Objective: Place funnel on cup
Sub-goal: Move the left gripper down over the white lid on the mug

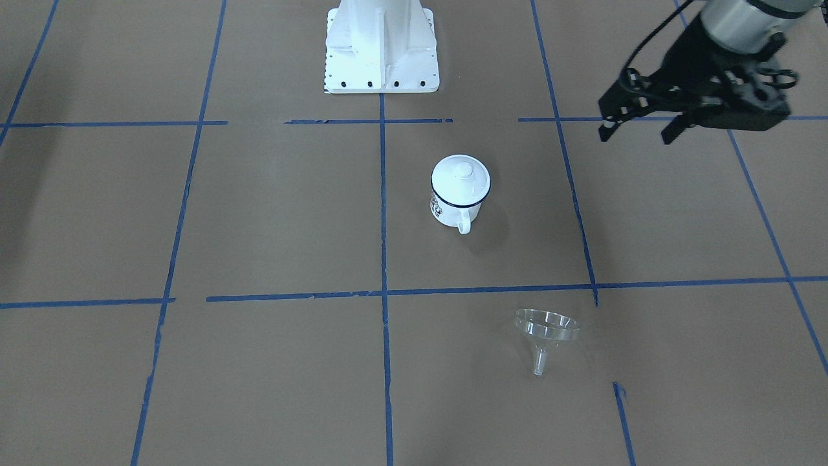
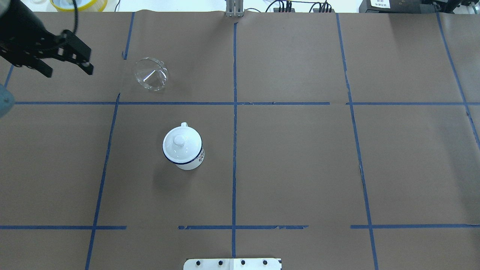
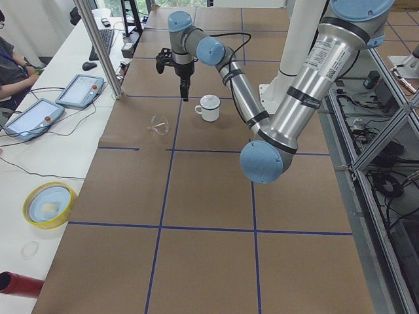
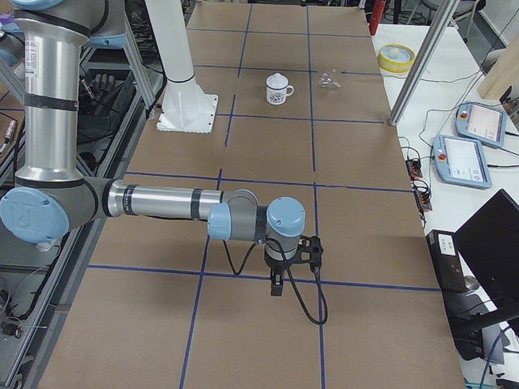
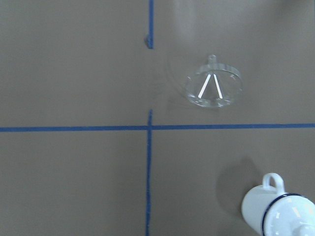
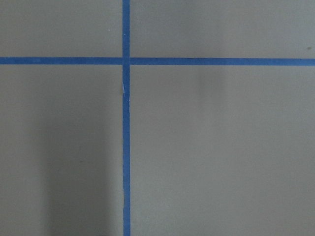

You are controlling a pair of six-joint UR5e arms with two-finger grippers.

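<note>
Trouble can come first from the white lid (image 1: 461, 176), which sits on the cup (image 1: 445, 212) and closes its mouth: with the lid there, I judge the stem of the funnel (image 1: 545, 327) cannot go into the cup, and the funnel would only balance on the knob and fall off. The funnel lies alone on the table (image 2: 300, 168), tilted on its rim and stem tip, well apart from the cup and across a blue tape line from it. It is thin, clear and round, so it may roll or slip away when fingers close on the bowl. A low approach could also knock the cup. The left gripper (image 1: 637, 136) hangs above the table with its jaws apart and holds nothing, off to the side of the funnel. The right gripper (image 4: 276, 288) is far from both things, near the other end of the table, and I cannot tell if it is open or closed. By count: one funnel, one cup, one lid, two grippers.
</note>
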